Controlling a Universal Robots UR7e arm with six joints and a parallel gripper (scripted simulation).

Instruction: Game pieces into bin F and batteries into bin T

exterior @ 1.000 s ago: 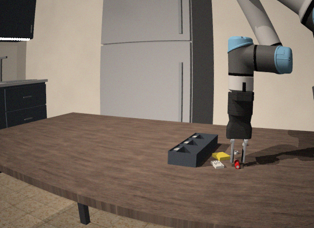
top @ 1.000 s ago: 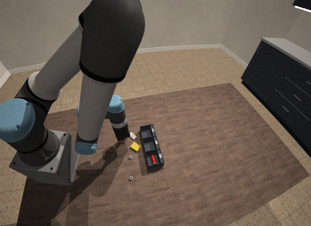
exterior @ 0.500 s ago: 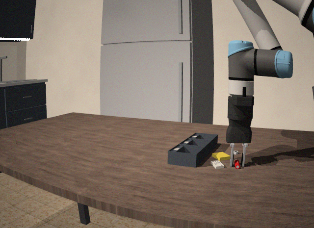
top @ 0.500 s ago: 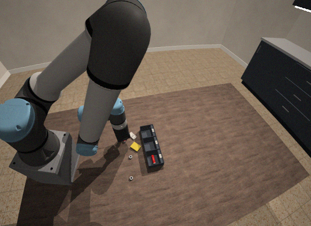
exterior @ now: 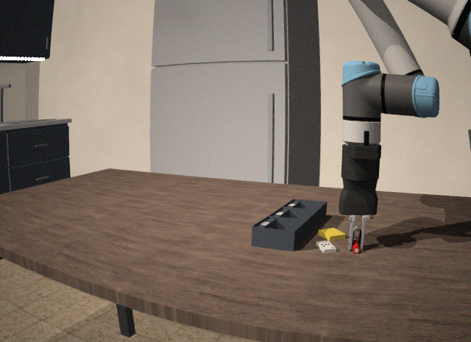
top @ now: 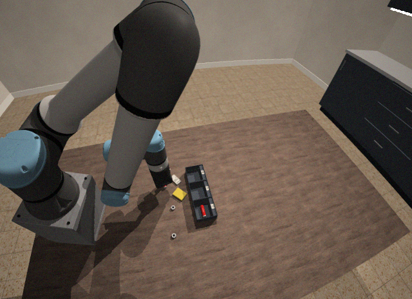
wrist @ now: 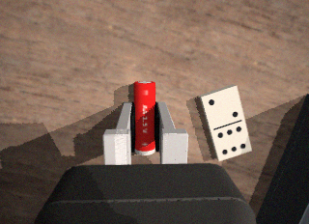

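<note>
The gripper [top: 163, 186] [exterior: 356, 248] [wrist: 144, 117] is partly closed, pads against both sides of the battery [top: 165, 186] [exterior: 355, 248] [wrist: 145, 118], which lies on the table [top: 266, 190] [exterior: 171, 232] [wrist: 72, 50] near the domino [top: 176, 179] [exterior: 326, 246] [wrist: 226, 124]; a second battery [top: 203, 210] lies in an end bin [top: 206, 218]

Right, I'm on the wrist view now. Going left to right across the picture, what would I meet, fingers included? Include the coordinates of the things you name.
One finger [exterior: 363, 232] [wrist: 117, 147], the red battery [exterior: 355, 248] [wrist: 145, 115], the other finger [exterior: 351, 232] [wrist: 174, 147], the white domino [top: 176, 180] [exterior: 326, 246] [wrist: 226, 124], the dark bin block [top: 206, 218] [exterior: 273, 237] [wrist: 289, 178].
</note>
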